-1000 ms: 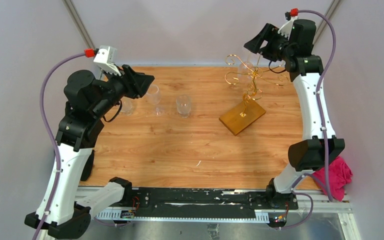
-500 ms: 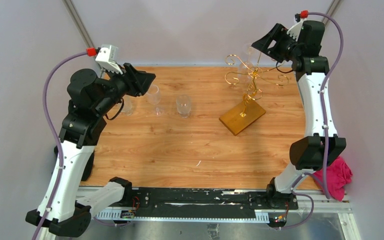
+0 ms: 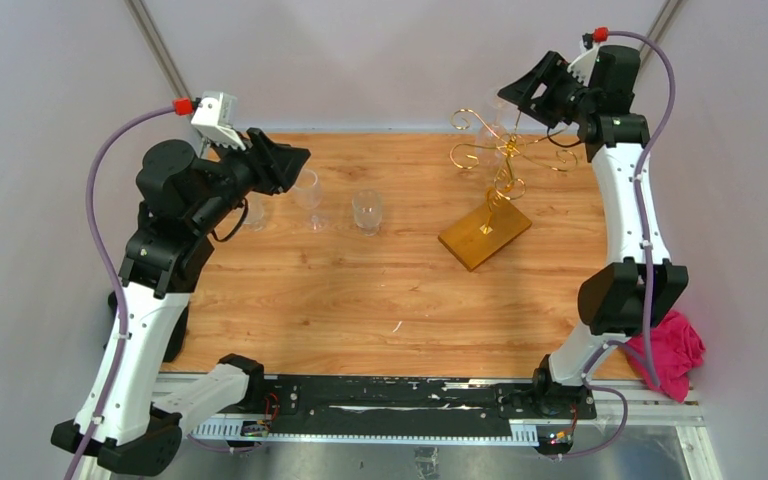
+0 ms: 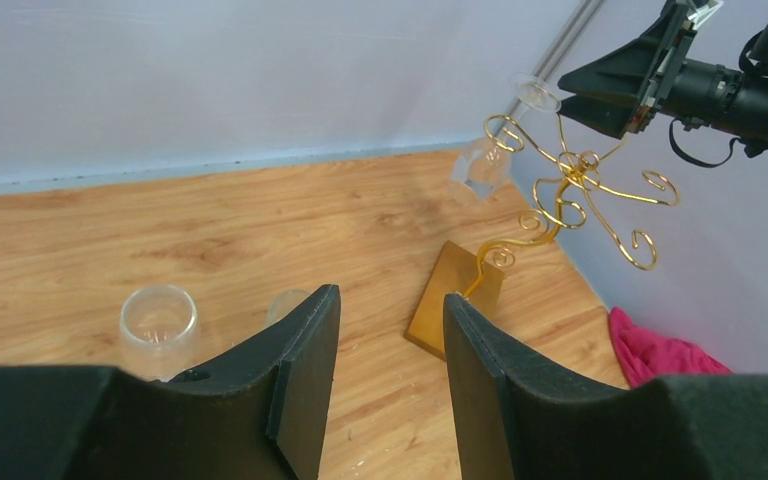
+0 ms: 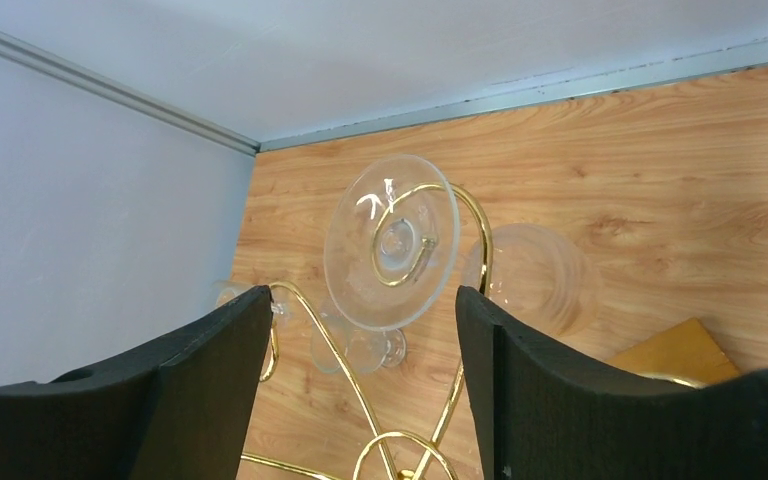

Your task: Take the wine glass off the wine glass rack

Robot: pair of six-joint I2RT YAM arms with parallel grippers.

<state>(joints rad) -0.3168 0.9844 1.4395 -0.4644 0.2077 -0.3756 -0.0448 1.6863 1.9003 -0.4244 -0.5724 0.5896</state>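
One wine glass rack [image 3: 482,238] stands on the wooden table [image 3: 360,295], far right of centre; its amber base sits skewed to the table edges and its gold stem and curled arms rise toward the back wall; one wine glass [image 5: 355,255] hangs upside down from a spiral arm on the rack, its round foot uppermost and resting on the curl, its bowl below; on the left half of the table two clear glasses [image 3: 367,211] stand upright and apart, with what may be a third partly hidden behind the left arm; one pink cloth [image 3: 675,345] lies off the table's near right corner; the right gripper [image 5: 360,298] is raised at the top of the rack with its jaws wide, the foot of the hanging glass between them with a gap showing on each side, nothing clamped; the left gripper [image 4: 385,315] hovers above the upright glasses, its jaws moderately parted and empty, touching nothing.
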